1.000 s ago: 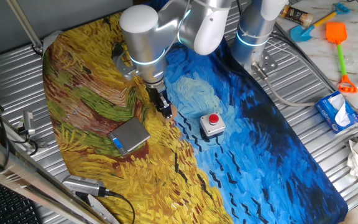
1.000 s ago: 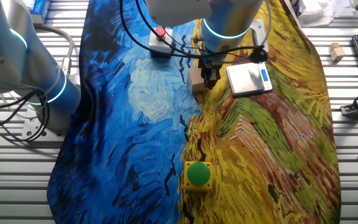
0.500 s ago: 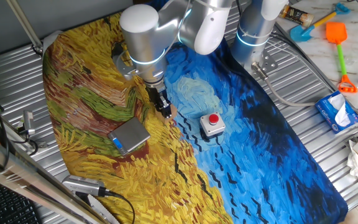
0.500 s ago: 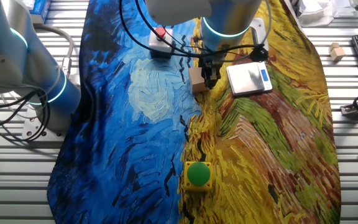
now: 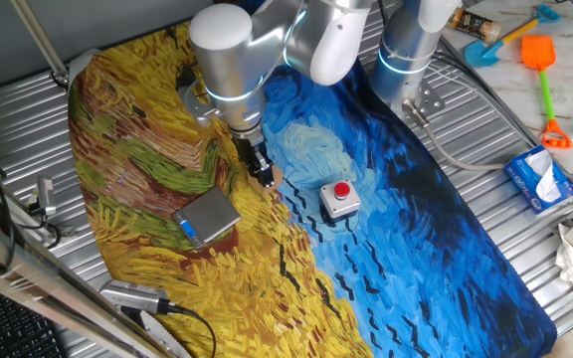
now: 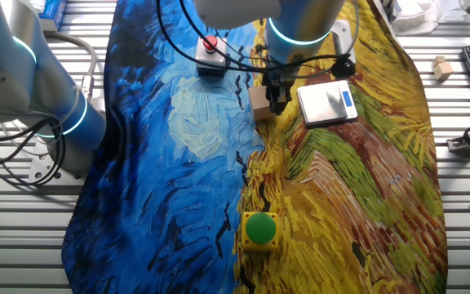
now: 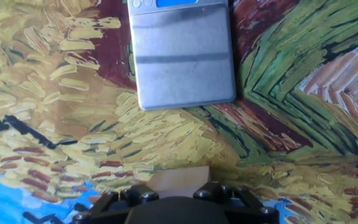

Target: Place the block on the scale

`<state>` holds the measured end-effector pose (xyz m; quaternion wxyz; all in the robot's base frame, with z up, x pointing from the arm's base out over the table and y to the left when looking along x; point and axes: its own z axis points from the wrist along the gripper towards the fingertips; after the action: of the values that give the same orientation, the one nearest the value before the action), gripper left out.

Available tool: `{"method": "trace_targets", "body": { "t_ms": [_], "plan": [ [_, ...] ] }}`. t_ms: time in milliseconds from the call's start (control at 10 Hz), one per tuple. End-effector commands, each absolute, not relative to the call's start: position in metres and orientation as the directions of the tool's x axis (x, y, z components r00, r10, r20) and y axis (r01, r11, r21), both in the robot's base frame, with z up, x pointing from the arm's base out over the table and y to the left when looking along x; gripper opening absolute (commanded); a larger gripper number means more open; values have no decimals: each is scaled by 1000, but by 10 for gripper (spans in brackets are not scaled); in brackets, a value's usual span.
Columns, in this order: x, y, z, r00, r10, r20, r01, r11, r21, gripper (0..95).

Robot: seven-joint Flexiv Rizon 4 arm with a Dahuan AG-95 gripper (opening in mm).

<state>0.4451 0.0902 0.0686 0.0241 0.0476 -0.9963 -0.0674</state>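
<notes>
I am holding the block (image 6: 259, 103) tight in my claw (image 6: 277, 101) near the counter's middle, and the scale (image 6: 327, 104) is waiting just beside it, toward the counter's yellow edge.

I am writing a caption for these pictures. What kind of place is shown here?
Most likely a robot lab test bench: a robot arm works over a painted cloth on a ribbed metal table, with a small scale and a red push button set out.

Table (image 5: 525, 214) of ribbed grey metal slats — draped with a painted cloth (image 5: 406, 249), yellow and blue. Marble-patterned surface (image 5: 565, 70) beyond one edge.
</notes>
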Motion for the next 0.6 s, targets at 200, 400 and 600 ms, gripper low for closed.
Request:
{"method": "trace_targets", "body": {
  "t_ms": [200,400,600],
  "plan": [
    [448,90,78,-994,-99,43,-92,986,139,0],
    [455,87,87,-993,-106,50,-98,986,137,0],
    [461,84,92,-993,-106,54,-98,986,136,0]
  ]
}}
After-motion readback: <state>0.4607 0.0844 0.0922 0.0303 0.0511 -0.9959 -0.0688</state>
